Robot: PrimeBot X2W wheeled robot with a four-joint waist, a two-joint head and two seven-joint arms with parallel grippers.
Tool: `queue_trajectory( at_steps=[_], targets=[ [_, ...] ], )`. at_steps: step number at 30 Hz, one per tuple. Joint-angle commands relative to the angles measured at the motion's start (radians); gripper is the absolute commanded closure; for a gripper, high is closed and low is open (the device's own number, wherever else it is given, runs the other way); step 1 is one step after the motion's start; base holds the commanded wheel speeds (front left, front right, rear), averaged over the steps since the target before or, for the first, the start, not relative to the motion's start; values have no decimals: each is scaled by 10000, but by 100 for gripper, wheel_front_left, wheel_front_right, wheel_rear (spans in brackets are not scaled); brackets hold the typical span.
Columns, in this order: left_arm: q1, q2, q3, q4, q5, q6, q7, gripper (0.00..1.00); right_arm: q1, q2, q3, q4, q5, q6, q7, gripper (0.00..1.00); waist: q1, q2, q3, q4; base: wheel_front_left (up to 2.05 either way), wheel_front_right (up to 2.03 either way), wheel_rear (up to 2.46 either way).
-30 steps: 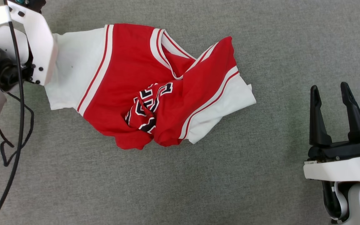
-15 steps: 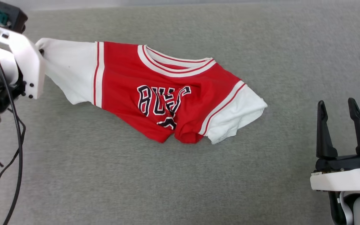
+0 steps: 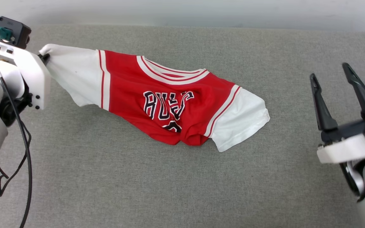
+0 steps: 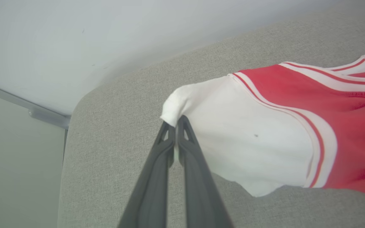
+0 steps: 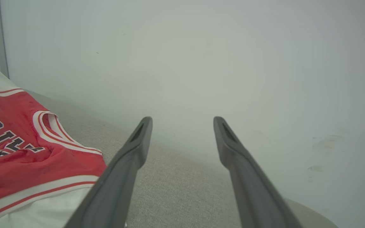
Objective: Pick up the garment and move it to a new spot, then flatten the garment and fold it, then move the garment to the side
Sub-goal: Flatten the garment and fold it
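The garment (image 3: 157,101) is a red jersey shirt with white sleeves and black-and-white chest lettering, stretched across the grey surface. My left gripper (image 3: 44,57) is shut on the edge of its left white sleeve (image 4: 233,126), which hangs lifted off the surface; the pinch shows close up at my left gripper (image 4: 176,122) in the left wrist view. The red body and the right sleeve (image 3: 242,123) trail down to the surface. My right gripper (image 3: 329,71) stands open to the right of the garment, apart from it, nothing between its fingers (image 5: 138,142). Part of the garment (image 5: 27,148) shows left of them.
The grey fabric surface (image 3: 182,183) ends at a pale wall (image 3: 182,12) along the far edge. A black cable (image 3: 24,152) hangs beside my left arm. The surface's rounded left corner (image 4: 81,104) lies close to the held sleeve.
My left gripper has shut on the sleeve and lifted it up and left, pulling the crumpled garment open. My right gripper has risen and tilted. The camera has tilted, bringing the wall into view.
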Motion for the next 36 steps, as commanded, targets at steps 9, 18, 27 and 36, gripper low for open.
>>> queue_trajectory(
  at_steps=[9, 18, 27, 36],
  targets=[
    [-81, -308, -186, -427, 269, 54, -487, 100, -2556, -2662, 3520, 762, 2534, -12, 4398, 0, 1, 0, -86, 211, 0, 0, 0],
    [-363, -483, -262, -831, 438, 123, -776, 100, -4439, -4454, 6873, 913, 5628, -12, 9022, 0, 1, 0, 266, 475, 0, 0, 0],
    [-580, -667, -230, -1182, 491, 207, -1104, 100, -6026, -4405, 8708, 2136, 6771, -12, 10633, 0, 1, 0, 958, 833, 0, 0, 0],
    [-838, -860, -218, -1214, 507, 244, -1406, 100, -6766, -3995, 10276, 3530, 7194, -9, 10561, 0, 1, 0, 1612, 1099, 0, 0, 0]
  ],
)
